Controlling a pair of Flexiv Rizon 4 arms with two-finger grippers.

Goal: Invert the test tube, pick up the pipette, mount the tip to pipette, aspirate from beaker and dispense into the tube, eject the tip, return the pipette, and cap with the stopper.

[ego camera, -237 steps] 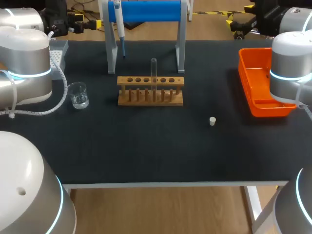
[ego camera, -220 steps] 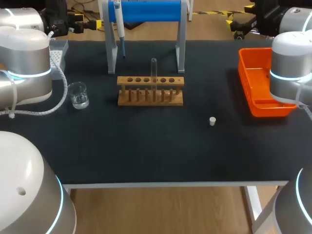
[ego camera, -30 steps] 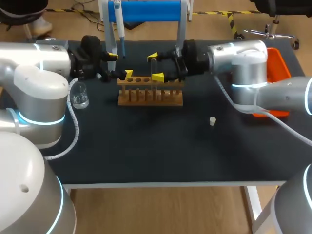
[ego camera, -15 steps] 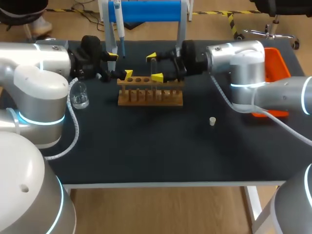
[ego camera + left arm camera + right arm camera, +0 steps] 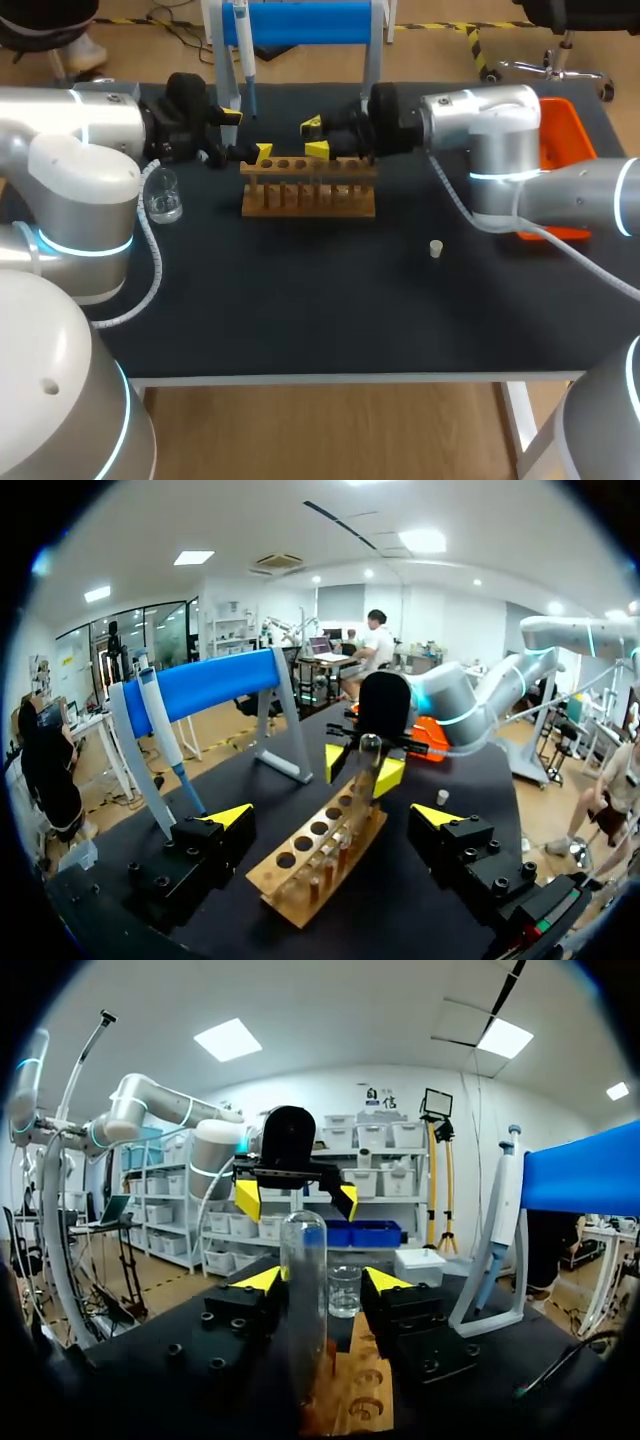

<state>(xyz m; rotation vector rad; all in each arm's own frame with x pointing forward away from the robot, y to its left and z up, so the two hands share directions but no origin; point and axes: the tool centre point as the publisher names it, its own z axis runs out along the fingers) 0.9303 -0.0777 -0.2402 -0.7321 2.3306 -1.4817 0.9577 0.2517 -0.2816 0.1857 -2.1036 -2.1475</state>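
Right gripper (image 5: 315, 138) is open, fingers either side of the tube (image 5: 303, 1290), which stands upright in the wooden rack (image 5: 308, 200). Left gripper (image 5: 331, 818) is open too, at the rack's end. Risk: an off-centre or weak squeeze lets the glass slip or jam on lifting, dragging the rack along.

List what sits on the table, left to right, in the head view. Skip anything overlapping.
beaker → wooden rack → stopper → orange tray
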